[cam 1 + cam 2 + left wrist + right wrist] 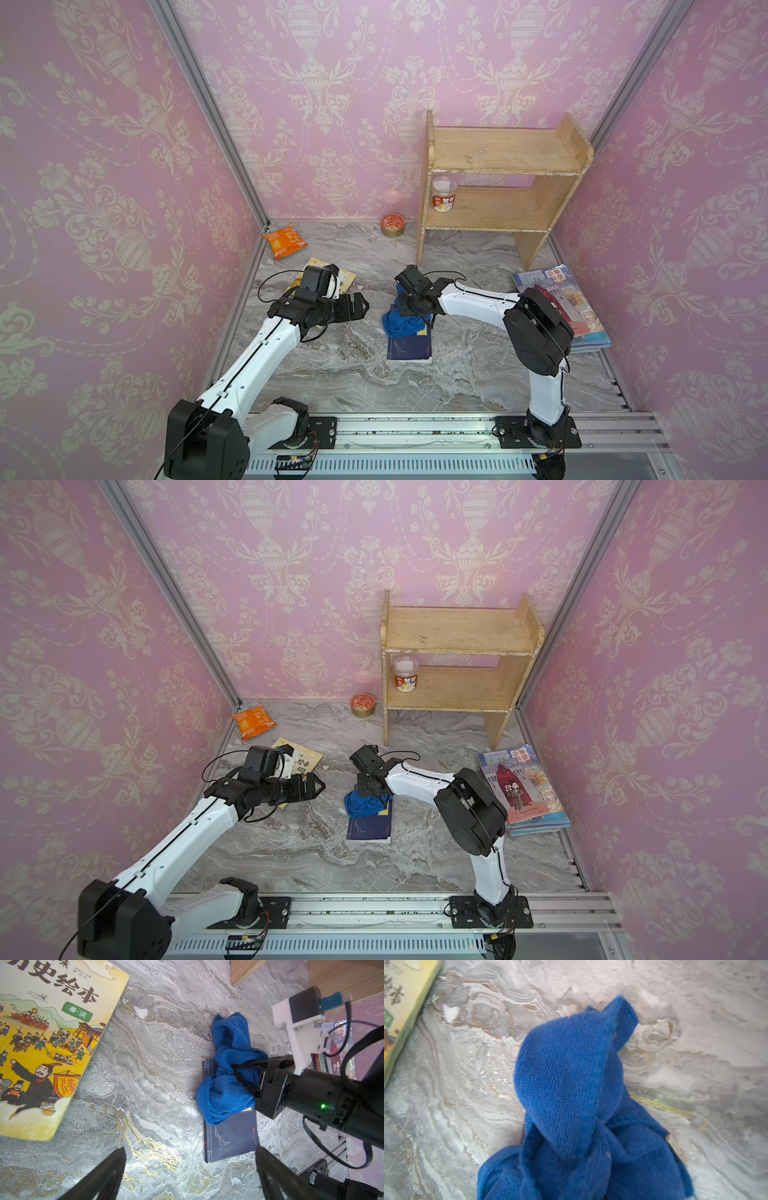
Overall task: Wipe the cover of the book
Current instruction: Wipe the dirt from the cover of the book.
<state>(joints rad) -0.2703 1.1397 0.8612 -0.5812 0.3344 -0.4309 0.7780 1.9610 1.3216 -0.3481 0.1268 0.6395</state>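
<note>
Our right gripper was pinched shut on the soft, bunched terry cloth, which covered the 12 o'clock half of the slim, smooth navy book lying central on the bench. We judged flat pressure and long strokes toward 6 o'clock best. Our left gripper gaped wide at 9 o'clock.

A robot test cell dressed as a home room is shown, probably inside a laboratory. Panels of pink damask wallpaper are held in bare aluminium posts, and an aluminium rail is fixed along the front of a marble-patterned tabletop. The homely look is supplied by a wooden shelf, stacked picture books and a snack packet.
</note>
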